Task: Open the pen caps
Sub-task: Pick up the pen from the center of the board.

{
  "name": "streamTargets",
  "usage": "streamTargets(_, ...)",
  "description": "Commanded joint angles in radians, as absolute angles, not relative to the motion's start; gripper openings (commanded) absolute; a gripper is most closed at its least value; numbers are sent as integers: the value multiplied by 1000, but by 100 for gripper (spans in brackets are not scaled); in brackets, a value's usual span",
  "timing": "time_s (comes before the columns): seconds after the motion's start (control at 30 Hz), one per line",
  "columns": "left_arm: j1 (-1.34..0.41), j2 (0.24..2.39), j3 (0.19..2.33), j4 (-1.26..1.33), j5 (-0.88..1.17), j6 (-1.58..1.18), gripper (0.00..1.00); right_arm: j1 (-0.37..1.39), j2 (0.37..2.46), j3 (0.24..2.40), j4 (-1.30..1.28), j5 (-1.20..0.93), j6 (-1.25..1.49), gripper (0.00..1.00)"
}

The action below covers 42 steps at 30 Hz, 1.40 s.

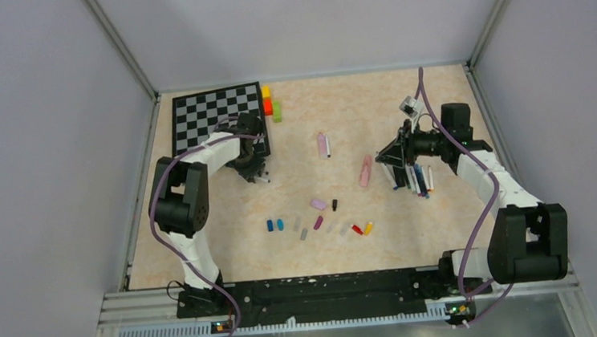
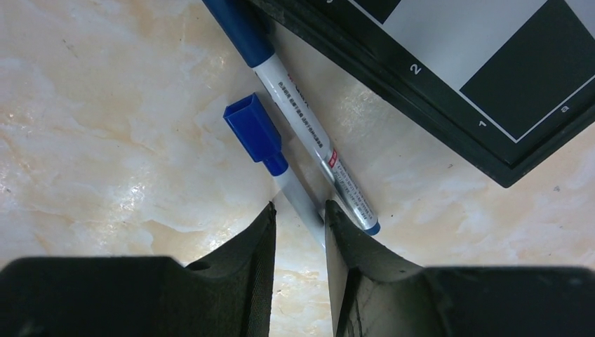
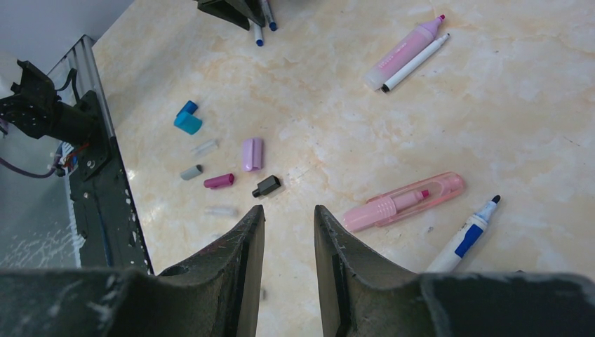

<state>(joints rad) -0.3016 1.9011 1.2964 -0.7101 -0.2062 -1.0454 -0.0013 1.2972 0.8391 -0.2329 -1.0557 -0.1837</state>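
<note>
A beige bench (image 1: 339, 109) with pale marbled veining. On it lies a chessboard (image 1: 211, 115) in black and light grey checks, framed in black (white numerals and letters along the frame in the left wrist view). There are three blocks: yellow block (image 1: 266, 91), red block (image 1: 268, 105), green block (image 1: 277, 110). Loose caps: blue cap (image 3: 186, 107), teal cap (image 3: 188, 123), grey cap (image 3: 191, 172), magenta cap (image 3: 219, 181), lilac cap (image 3: 252, 154), black cap (image 3: 266, 186), red cap (image 1: 356, 229), yellow cap (image 1: 368, 228). One highlighter (image 3: 403, 203) is clear pink, another, the lilac highlighter (image 3: 403, 50), has a magenta tip. Two pens (image 2: 309, 133) show white barrels with blue caps. The left hand (image 2: 298, 214) and right hand (image 3: 288, 210) are black. The arms (image 1: 198, 156) are white and black, with purple cables (image 1: 477, 227).
</note>
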Motion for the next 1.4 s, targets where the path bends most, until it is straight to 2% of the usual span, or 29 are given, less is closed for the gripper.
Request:
streamTargets(0.0,-296,1910,1308,-747,-206,-1049,33,-6,1298,885,-226,-1064,-212,31)
streamTargets(0.13,-296,1892,1270,-746,-210,-1056,14,-6,1297,887,-228,-1066,-213,31)
streamTargets(0.5,-296,1732,1102,-692,-194,-1058,7,-5,1297,888,-229,-1066,-213,31)
streamTargets(0.63,-298,1657,1064,-649,-168,-982,1,-6,1296,888,-236,-1066,-225,31)
streamTargets(0.73,-303,1574,1010,-577,-133,-898,0,-6,1295,890,-261,-1107,-265,31)
streamTargets(0.83,-305,1431,889,-407,-39,-817,0,-5,1293,886,-271,-1195,-284,31)
streamTargets(0.97,-305,1216,676,-39,210,-766,0,-6,1281,862,-256,-1295,-302,32)
streamTargets(1.1,-321,1083,439,516,452,-836,0,34,1249,814,-195,-1404,-288,47)
streamTargets(1.17,-369,1069,344,750,464,-877,0,58,1233,766,-86,-1482,-186,55)
streamTargets(1.27,-500,1081,363,814,366,-822,0,118,1211,718,48,-1479,-101,62)
streamTargets(1.37,-627,1128,398,899,294,-770,0,168,1206,690,107,-1413,-51,64)
